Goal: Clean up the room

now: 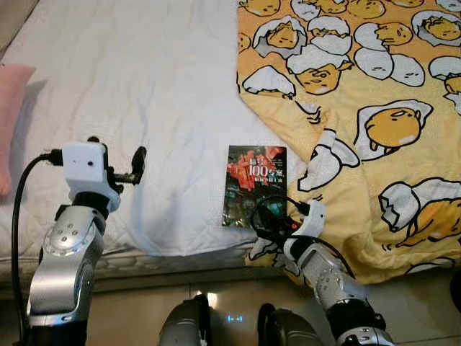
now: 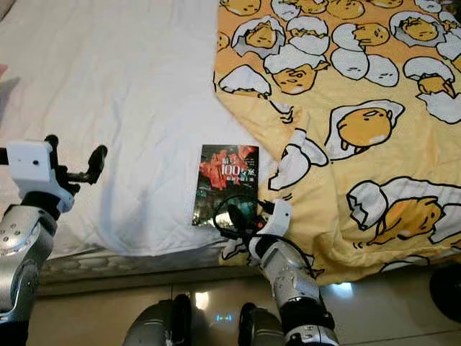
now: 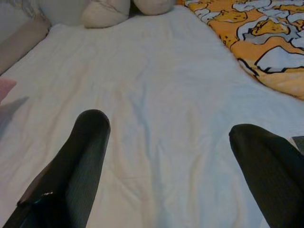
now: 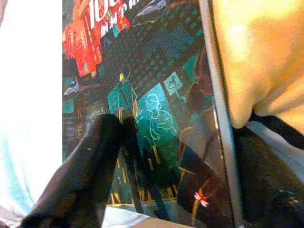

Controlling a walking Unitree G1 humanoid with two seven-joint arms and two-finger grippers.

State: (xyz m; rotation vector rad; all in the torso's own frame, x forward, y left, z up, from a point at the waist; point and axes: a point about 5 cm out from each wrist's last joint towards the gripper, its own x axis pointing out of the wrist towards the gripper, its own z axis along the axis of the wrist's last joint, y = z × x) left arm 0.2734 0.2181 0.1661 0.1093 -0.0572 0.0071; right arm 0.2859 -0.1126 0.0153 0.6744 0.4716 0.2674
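Note:
A dark book [image 1: 256,184] with a red and teal cover lies flat on the white sheet [image 1: 144,86], close to the bed's front edge and beside the yellow blanket [image 1: 360,108]. My right gripper [image 1: 272,218] is at the book's near right corner and stands open. One finger [image 4: 90,171] rests on the cover [image 4: 156,85]. The other finger [image 4: 270,190] lies past the book's edge, over the blanket. My left gripper [image 1: 119,151] hovers open over bare sheet to the left of the book, with nothing between its fingers [image 3: 85,152].
The yellow blanket printed with egg characters covers the bed's right half and hangs over the front edge. A pink cushion [image 1: 11,108] lies at the far left. Pale pillows [image 3: 104,12] sit at the bed's far end. Tiled floor [image 1: 216,288] runs below the mattress edge.

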